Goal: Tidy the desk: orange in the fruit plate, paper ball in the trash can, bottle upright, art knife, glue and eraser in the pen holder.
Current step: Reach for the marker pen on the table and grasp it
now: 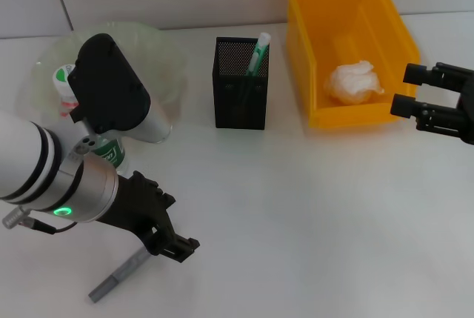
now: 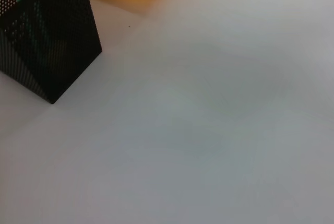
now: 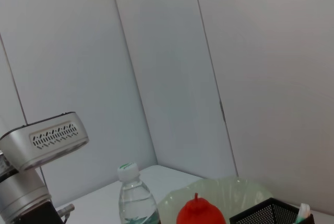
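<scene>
A black mesh pen holder [image 1: 241, 83] stands near the middle of a white desk [image 1: 311, 214], with a green-and-white glue stick [image 1: 258, 53] leaning upright inside it. Just right of the pen holder sits a yellow bin [image 1: 348, 44] serving as the trash can, with a white paper ball [image 1: 354, 82] lying in it. Left of the pen holder is a clear greenish fruit plate [image 1: 167, 58], largely hidden behind the left arm; the right wrist view shows an orange-red fruit [image 3: 197, 214] on it. A clear bottle [image 3: 136, 199] with a white cap stands upright beside the plate; its label is too hidden to read.

The left arm reaches in low, forward-left of the pen holder, its black left gripper [image 1: 172, 238] touching the upper end of a grey art knife [image 1: 118, 277] lying flat on the desk; how far its fingers are parted cannot be told. The right gripper [image 1: 412, 89] hovers at the bin's right edge, well right of the pen holder, fingers spread apart and empty.
</scene>
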You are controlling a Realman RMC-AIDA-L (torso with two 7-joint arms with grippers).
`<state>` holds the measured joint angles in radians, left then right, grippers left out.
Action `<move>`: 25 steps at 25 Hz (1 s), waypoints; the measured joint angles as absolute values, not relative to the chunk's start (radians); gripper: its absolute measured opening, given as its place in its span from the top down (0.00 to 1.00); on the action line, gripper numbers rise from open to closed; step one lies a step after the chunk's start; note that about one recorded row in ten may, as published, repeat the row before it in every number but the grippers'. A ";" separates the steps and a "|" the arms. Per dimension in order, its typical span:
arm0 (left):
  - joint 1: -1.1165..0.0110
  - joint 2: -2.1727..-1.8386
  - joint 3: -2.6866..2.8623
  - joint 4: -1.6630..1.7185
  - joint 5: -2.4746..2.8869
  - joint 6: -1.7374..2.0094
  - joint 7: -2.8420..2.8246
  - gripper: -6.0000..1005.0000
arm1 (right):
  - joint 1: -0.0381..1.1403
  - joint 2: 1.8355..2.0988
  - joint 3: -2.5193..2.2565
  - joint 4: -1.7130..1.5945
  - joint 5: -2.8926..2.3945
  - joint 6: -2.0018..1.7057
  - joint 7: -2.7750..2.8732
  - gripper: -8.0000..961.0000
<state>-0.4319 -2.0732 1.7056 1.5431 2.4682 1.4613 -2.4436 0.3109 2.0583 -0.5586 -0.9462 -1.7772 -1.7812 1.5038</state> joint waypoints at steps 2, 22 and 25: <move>-0.435 -2.073 1.706 1.543 2.468 1.465 -2.449 0.22 | 0.306 2.059 -0.558 -0.937 -1.777 -1.785 1.491 0.25; -0.568 -2.074 1.744 1.505 2.577 1.623 -2.654 0.22 | 0.333 2.043 -0.560 -0.814 -1.783 -1.760 1.390 0.25; -0.587 -2.077 1.769 1.503 2.602 1.630 -2.696 0.22 | 0.336 2.043 -0.563 -0.810 -1.783 -1.757 1.374 0.25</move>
